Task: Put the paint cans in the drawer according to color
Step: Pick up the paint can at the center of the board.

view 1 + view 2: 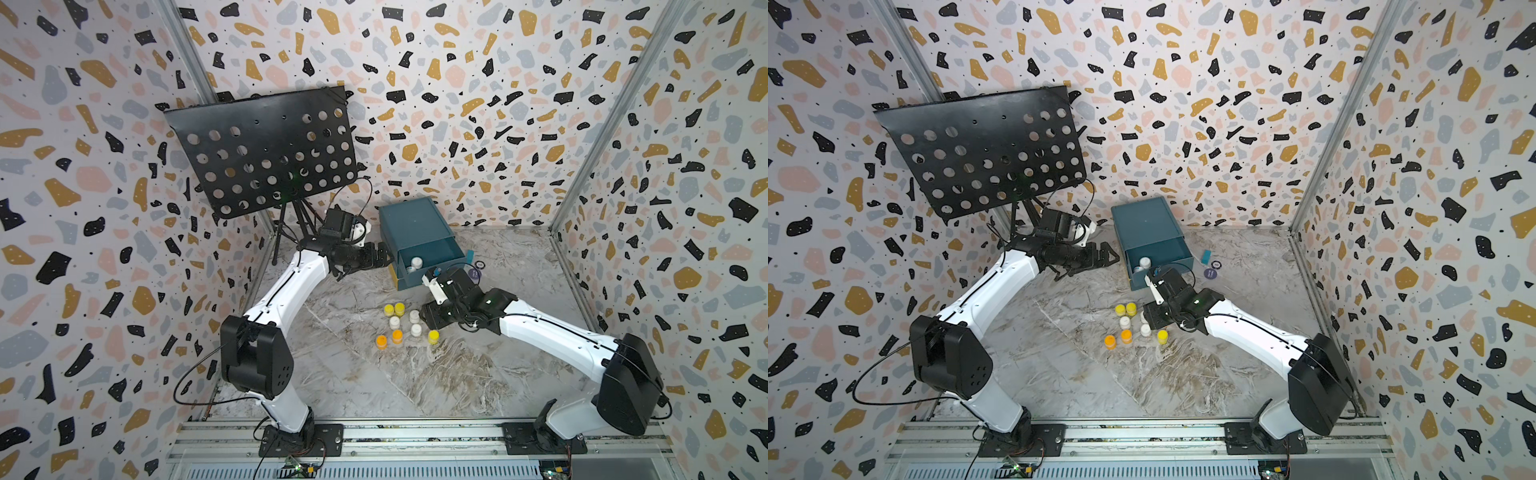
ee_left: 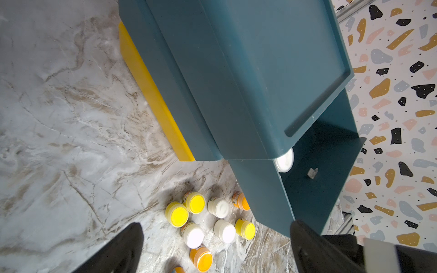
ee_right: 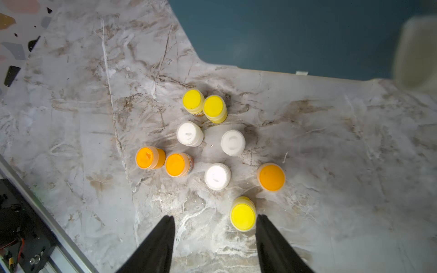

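R gripper (image 3: 215, 236): jaws spread, nothing pinched, hanging over the paint cans (image 3: 217, 176) clustered on the marble tabletop (image 3: 354, 141). Closest one is the lone yellow can (image 3: 243, 214), just by one finger's tip, no grip on it

L gripper (image 2: 216, 236): jaws wide apart, empty. It sits beside the teal drawer unit (image 1: 415, 222), on the side twd the black music stand (image 1: 266, 153)

Top drawer (image 2: 319, 193) pulled out. 2 white cans in drawer (image 1: 417, 262), close together. In L wrist view only one shows, peeking from under the unit's top. Yellow edge (image 2: 151, 94) along the unit's base, can't tell if that part is open

9 cans upright on the tabletop in front of the unit:
- yellow pair (image 3: 193, 100) touching, nearest the unit
- 3 white cans on table (image 3: 189, 133) mid-cluster, apart from each other
- orange pair (image 3: 176, 164) side by side
- third orange can (image 3: 271, 177) near the lone yellow, a gap between them

In both top views the R arm hides part of the cluster
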You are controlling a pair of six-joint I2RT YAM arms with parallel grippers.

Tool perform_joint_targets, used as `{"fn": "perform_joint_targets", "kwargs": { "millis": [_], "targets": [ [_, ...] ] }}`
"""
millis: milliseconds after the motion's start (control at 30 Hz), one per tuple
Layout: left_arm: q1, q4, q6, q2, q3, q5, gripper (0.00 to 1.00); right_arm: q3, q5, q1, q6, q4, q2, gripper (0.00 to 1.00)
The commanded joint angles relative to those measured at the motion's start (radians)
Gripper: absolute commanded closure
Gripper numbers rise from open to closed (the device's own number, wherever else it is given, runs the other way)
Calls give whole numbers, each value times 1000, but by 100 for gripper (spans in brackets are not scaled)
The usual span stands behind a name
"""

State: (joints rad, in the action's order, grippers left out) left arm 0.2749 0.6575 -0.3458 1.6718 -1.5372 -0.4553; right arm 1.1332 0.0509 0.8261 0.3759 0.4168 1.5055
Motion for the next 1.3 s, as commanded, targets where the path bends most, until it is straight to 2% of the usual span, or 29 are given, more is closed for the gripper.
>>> {"fn": "perform_joint_targets", "kwargs": {
  "millis": [0,433,1067,1267],
  "targets": [
    [-7,-12,23,-15,9,-8,0,12,-43,26,27,-33,34,38],
    [-6,-16,17,-15,12,-14,0,14,-73,45,51,-56,187,38],
    [-7,-20,15,-22,15,-14,0,69,-88,60,66,-58,303,38],
    [-6,-18,15,-21,15,-14,0,82,-87,64,70,-59,326,42]
  ]
}}
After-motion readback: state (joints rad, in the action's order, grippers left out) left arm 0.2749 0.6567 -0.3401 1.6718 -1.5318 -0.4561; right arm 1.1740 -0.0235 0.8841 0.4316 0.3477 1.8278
